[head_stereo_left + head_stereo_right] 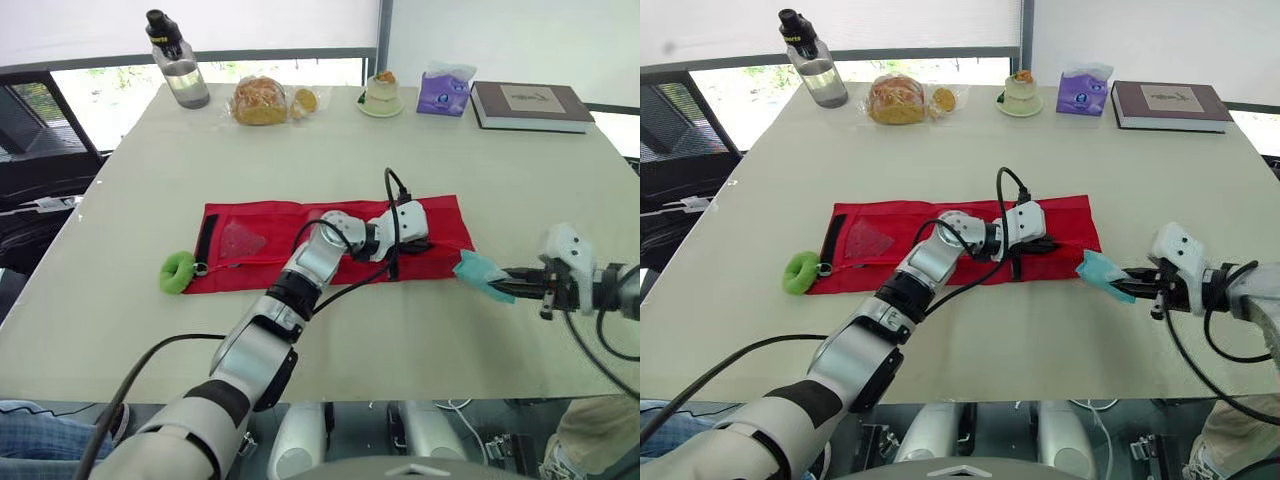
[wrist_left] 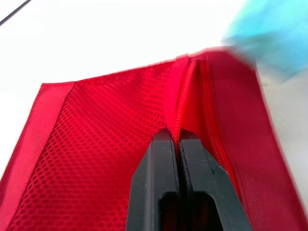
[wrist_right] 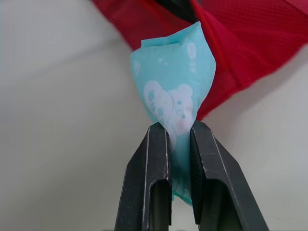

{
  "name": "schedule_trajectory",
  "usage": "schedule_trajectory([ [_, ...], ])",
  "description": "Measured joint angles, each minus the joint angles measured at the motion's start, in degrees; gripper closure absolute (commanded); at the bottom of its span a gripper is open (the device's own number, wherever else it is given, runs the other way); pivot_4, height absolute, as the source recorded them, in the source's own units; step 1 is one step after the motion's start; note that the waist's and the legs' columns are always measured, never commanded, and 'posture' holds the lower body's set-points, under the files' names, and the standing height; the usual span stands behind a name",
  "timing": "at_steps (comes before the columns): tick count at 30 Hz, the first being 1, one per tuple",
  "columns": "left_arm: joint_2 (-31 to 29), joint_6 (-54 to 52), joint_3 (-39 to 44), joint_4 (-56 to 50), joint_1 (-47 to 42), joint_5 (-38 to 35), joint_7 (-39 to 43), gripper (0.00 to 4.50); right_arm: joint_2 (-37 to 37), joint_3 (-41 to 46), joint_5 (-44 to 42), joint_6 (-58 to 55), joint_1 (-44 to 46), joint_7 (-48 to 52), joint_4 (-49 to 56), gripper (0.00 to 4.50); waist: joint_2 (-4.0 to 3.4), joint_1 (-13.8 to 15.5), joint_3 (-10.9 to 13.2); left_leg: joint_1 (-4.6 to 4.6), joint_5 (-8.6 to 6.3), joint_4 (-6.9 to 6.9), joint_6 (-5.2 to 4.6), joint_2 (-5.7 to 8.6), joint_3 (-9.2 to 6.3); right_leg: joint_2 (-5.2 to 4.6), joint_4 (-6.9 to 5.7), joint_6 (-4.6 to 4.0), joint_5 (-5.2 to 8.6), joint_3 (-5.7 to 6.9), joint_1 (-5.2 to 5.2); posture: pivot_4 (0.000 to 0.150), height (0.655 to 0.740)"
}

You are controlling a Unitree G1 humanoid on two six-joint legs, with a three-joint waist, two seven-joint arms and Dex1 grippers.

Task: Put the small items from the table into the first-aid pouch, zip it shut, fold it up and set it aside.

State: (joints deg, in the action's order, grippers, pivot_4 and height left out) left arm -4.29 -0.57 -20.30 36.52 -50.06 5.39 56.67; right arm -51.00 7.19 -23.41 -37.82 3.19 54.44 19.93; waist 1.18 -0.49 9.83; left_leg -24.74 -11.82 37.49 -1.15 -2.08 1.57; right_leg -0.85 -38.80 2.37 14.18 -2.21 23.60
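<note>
Pale matte tabletop (image 1: pixel 150 200), bright window (image 1: pixel 120 90) beyond. Mid-table, spread flat: red pouch (image 1: pixel 270 225), soft mesh over smooth fabric. Packing step in hand. Left pincer (image 2: pixel 175 137) pinched shut on the pouch's zip lip (image 2: pixel 174 96) near the right end; right pincer (image 3: pixel 179 127) clamped on a crinkly teal packet (image 3: pixel 173 82) just right of it. Next, likely: lifting the lip, sliding the packet in.
</note>
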Motion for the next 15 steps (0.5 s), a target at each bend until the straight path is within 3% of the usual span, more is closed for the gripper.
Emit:
schedule_trajectory([
  [7,0.76,-0.46,-0.44,-2.34,1.52,-0.6,0.57,4.5,7.12,0.37,-2.71,-19.19,0.83,-13.84,8.84,4.46,0.06,-0.31,-0.03,0.07,0.0,-0.01,0.0,-0.01,-0.27,0.02,-0.01,0.0,0.0,-0.04,-0.02,0.15,0.74],
  [9,0.86,-0.46,-0.54,-2.86,1.57,-0.61,0.71,4.5,11.57,1.19,-4.49,-28.2,4.81,-19.09,10.14,4.46,0.11,-0.44,-0.06,0.07,0.0,-0.01,0.0,-0.04,-0.29,0.06,-0.02,-0.01,0.0,-0.05,-0.02,0.15,0.74],
  [15,1.05,-0.46,-0.77,-4.54,2.19,-0.62,1.06,4.5,17.77,3.05,-6.31,-39.53,10.81,-25.63,10.42,4.46,0.11,-0.22,-0.06,0.03,0.0,-0.01,0.0,-0.01,-0.3,0.05,0.0,-0.01,-0.01,-0.05,-0.02,0.15,0.74],
])
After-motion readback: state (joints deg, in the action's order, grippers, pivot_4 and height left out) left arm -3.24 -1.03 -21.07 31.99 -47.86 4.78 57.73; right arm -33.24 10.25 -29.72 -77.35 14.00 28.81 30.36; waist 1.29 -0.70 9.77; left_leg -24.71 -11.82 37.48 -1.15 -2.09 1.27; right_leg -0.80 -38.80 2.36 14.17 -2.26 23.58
